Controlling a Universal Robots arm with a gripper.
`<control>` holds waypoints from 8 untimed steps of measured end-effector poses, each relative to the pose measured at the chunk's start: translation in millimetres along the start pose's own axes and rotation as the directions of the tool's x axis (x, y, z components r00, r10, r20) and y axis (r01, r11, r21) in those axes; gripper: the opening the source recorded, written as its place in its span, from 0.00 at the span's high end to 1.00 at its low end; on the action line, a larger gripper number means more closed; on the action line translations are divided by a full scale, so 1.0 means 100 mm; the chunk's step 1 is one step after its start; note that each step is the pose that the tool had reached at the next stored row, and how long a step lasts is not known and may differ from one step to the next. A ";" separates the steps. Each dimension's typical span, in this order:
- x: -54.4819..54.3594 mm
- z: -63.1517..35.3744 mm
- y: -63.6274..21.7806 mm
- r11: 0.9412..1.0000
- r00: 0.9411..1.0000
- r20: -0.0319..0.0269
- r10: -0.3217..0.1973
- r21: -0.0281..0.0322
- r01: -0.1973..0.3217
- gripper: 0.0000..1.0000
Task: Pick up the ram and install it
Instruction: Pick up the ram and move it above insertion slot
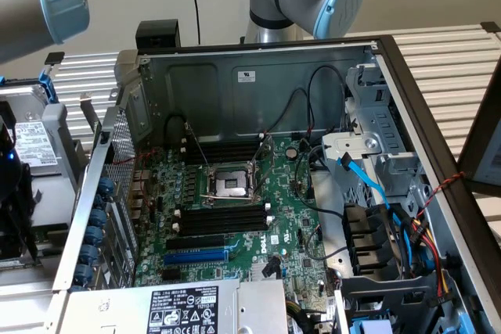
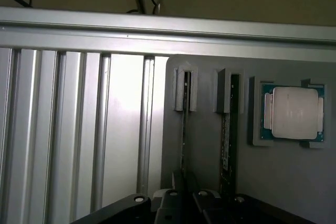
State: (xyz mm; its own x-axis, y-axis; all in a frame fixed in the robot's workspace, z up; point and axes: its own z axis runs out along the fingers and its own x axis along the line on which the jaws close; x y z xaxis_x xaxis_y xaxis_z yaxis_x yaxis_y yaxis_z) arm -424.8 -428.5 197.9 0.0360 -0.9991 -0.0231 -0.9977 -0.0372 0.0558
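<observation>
- White label: the words are too small to read.
- My gripper is near the ram; I cannot tell how open it is.

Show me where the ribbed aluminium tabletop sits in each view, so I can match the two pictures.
Exterior view: the ribbed aluminium tabletop runs behind the open computer case and extends past it on the exterior view's left and right.
Wrist view: the same tabletop lies beside the grey tray, which holds the ram on edge and a processor.
Shared landmark: the tabletop's long parallel grooves.
</observation>
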 end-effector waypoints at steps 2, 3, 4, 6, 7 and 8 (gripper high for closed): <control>0.00 0.000 0.000 1.000 1.000 0.000 0.000 0.000 0.000 0.87; 0.00 0.000 0.000 1.000 1.000 0.000 0.000 0.000 0.000 0.87; 0.00 0.000 0.000 1.000 1.000 0.000 0.000 0.000 0.000 0.87; 0.00 0.000 0.000 1.000 1.000 0.000 0.000 0.000 0.000 0.87; 0.00 -0.004 0.000 1.000 1.000 0.000 0.000 0.000 0.000 0.87; 0.00 -0.014 0.001 1.000 1.000 0.000 0.000 0.000 0.000 0.87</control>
State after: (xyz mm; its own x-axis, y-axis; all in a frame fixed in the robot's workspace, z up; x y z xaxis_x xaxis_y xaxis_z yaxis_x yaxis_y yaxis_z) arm -424.8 -428.5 199.3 0.0360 -0.9991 -0.0234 -0.9978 -0.0372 0.0556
